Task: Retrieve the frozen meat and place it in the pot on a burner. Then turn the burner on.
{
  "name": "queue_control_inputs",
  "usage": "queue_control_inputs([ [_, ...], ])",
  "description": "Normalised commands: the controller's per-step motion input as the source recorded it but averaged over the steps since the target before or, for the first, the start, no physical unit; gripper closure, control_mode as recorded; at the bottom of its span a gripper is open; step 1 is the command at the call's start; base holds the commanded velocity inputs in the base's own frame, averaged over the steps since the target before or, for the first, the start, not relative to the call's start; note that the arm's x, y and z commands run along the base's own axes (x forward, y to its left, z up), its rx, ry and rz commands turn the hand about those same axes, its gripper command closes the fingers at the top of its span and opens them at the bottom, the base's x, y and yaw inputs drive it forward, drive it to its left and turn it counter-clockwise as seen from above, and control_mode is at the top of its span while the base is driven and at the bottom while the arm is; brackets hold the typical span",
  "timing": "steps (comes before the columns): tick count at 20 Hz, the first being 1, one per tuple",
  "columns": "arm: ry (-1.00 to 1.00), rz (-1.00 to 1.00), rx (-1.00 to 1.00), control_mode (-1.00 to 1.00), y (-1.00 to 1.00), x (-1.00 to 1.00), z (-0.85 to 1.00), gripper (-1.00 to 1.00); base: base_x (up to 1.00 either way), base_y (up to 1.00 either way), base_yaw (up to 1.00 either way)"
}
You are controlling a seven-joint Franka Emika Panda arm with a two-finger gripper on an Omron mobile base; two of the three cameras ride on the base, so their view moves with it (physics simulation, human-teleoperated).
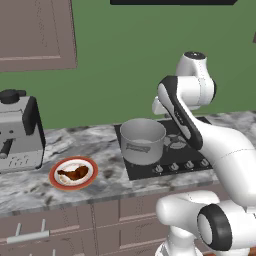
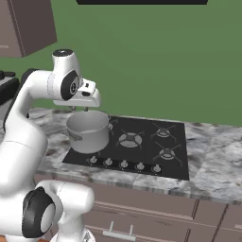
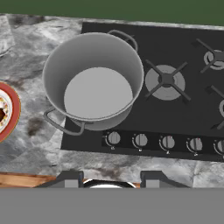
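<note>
The left base view looks forward and down from behind the arm, taking in the coffee machine point(image 1: 19, 131), plate point(image 1: 73, 173) and pot point(image 1: 142, 140). The right base view faces the same pot point(image 2: 88, 130) and cooktop point(image 2: 142, 144) from the other side. The hand view looks steeply down, close over the pot point(image 3: 94, 83) and knobs point(image 3: 167, 141).

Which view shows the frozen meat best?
The left base view: the frozen meat lies whole and unobstructed on the orange-rimmed plate, left of the pot. In the hand view the plate is cut by the left edge, with just a dark sliver of meat at the frame's edge.
</note>
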Motion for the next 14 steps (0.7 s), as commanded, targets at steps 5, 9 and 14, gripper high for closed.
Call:
queue_control_inputs([
  [5,0.00,0.00,0.00,-1.00,0.00,-0.12,0.00,-1.00,0.00,0.00,0.00],
  [9,0.00,0.00,0.00,-1.00,0.00,0.00,0.00,-1.00,0.00,0.00,0.00],
  [14,0.00,0.02,0.00,-1.00,0.16,0.00,0.00,-1.00,0.00,0.00,0.00],
])
